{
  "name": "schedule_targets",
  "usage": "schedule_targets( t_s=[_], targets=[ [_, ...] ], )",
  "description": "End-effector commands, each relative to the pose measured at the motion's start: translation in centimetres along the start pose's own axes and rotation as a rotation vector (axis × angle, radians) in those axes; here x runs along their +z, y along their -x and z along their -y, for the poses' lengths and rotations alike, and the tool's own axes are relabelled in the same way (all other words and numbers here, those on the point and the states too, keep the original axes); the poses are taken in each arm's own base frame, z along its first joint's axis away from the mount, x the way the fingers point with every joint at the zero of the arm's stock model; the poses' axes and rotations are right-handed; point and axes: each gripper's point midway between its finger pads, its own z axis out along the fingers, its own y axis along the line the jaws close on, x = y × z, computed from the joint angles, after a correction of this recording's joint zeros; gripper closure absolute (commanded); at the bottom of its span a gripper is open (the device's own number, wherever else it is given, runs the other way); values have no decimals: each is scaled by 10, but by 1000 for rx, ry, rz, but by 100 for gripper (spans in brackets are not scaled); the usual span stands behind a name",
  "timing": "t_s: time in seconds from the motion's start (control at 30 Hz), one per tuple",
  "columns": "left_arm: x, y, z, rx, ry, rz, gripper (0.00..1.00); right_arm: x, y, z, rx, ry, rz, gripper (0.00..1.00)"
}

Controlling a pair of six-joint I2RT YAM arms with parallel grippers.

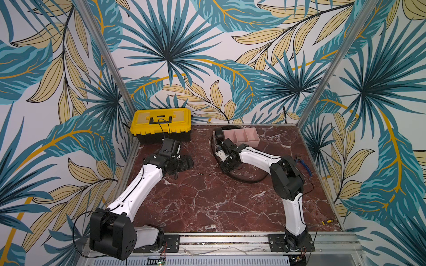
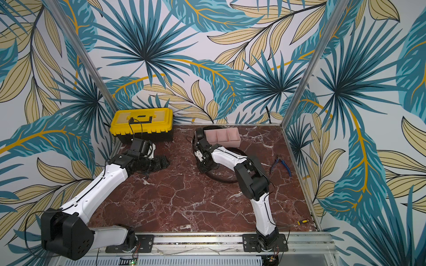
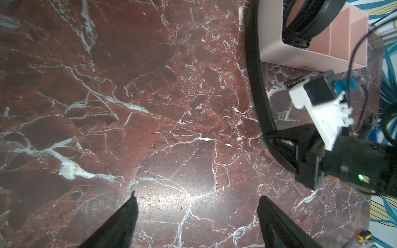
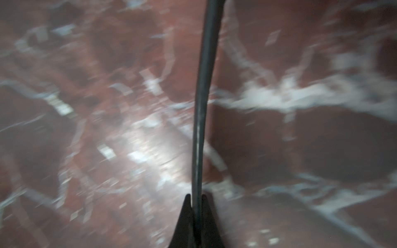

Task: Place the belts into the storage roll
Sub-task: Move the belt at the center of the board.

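Right tool (image 4: 196,198) clenched on loose belt (image 4: 205,75) edge; lift slowly, feed toward storage roll (image 1: 251,142), upper centre; left tool (image 3: 196,199) released.

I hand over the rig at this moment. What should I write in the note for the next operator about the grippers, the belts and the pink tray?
Left gripper: open, holds nothing, over bare table.
Right gripper: shut on the strap of the loose belt, low at the table, in front of the pink tray.
Done: the coiled belt sits in an end compartment of the tray and stands above its rim.
Left: the loose belt lies as a wide loop on the table. It probably needs coiling, then placing in one of the three compartments that look empty.
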Motion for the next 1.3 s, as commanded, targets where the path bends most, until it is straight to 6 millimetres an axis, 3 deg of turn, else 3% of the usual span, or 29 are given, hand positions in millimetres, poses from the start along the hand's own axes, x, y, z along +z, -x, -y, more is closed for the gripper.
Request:
schedule_targets(
  t_s=[0.0,0.07,0.17,0.33,0.4,0.5,0.57,0.7,0.87,1.0,1.1,1.27],
  targets=[
    [-4,1,-17,-9,71,52,13,-11,-19,-78,-10,260,-37,100],
    [0,-3,-24,-16,91,45,13,-8,-44,-114,-98,351,-114,100],
    [8,-9,-27,-20,100,18,14,-4,-83,-152,-201,438,-242,100],
    [25,-9,-30,11,125,-26,14,-21,-122,-163,-260,495,-332,99],
    [33,-6,-30,23,132,-37,14,-35,-128,-165,-286,525,-313,88],
    [45,1,-27,42,125,-55,14,-53,-132,-160,-303,507,-293,58],
    [53,7,-27,63,137,-65,14,-63,-130,-153,-299,479,-266,47],
    [74,23,-29,107,157,-89,17,-87,-109,-128,-236,421,-148,44],
    [98,28,-18,174,107,-153,23,-107,-68,-78,-193,259,26,42],
    [94,26,-27,142,155,-158,26,-92,-7,-36,-215,24,113,40],
    [79,24,-27,78,151,-133,27,-73,44,-23,-221,-56,96,42],
    [56,8,-26,-44,117,-107,27,-31,94,-5,-242,-140,92,45]
  ],
)
